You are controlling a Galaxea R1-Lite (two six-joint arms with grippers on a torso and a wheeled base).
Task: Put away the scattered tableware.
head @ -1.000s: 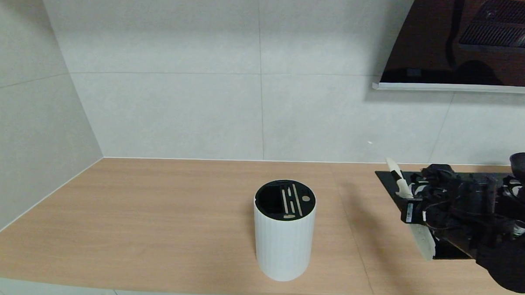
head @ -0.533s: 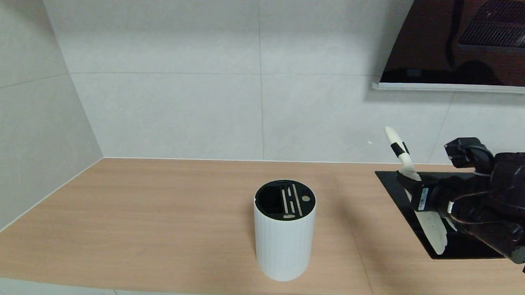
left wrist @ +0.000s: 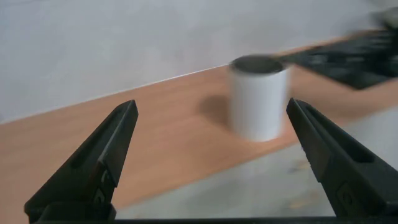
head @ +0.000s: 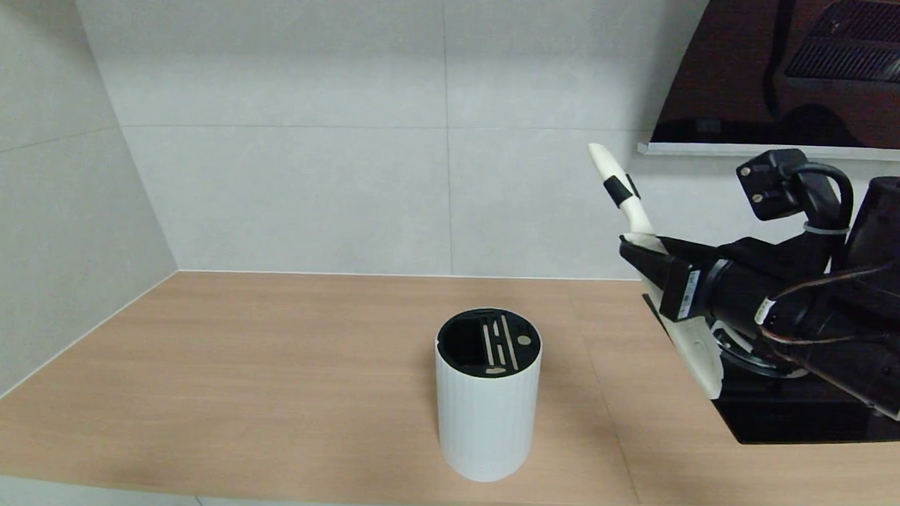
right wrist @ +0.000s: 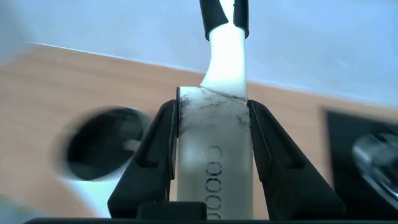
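Right arm: over the last second we see it rise from low above the cooktop [head: 788,418] and swing toward 9 o'clock, carrying the knife [head: 695,345] up with it. The holder [head: 485,415] has not shifted.
Right fingers: the right fingers [head: 648,258] are narrow and clamped on the knife where handle meets blade. From the right wrist we see a finger pressed against each side of the knife [right wrist: 214,143].
Knife: white, with a black band round the handle. It hangs in the air above the table [head: 266,366], tilted, with its handle toward 11 o'clock and its blade toward 5 o'clock. It is at 2 o'clock from the holder and well apart from it. The blade tip shows against the cooktop's 9 o'clock edge.
Holder: a white ribbed cylinder with a black slotted top, standing upright near the table's 6 o'clock edge. From the right wrist we see the holder [right wrist: 102,149] blurred, beyond the knife.
Left fingers: the left fingers [left wrist: 93,165] are spread wide and hold nothing. We see the holder [left wrist: 258,102] farther off between them, on the table [left wrist: 155,124].
Cooktop: black, set in the table at 3 o'clock from the holder.
Range hood: the dark range hood [head: 801,70] is on the wall at 1 o'clock from the holder.
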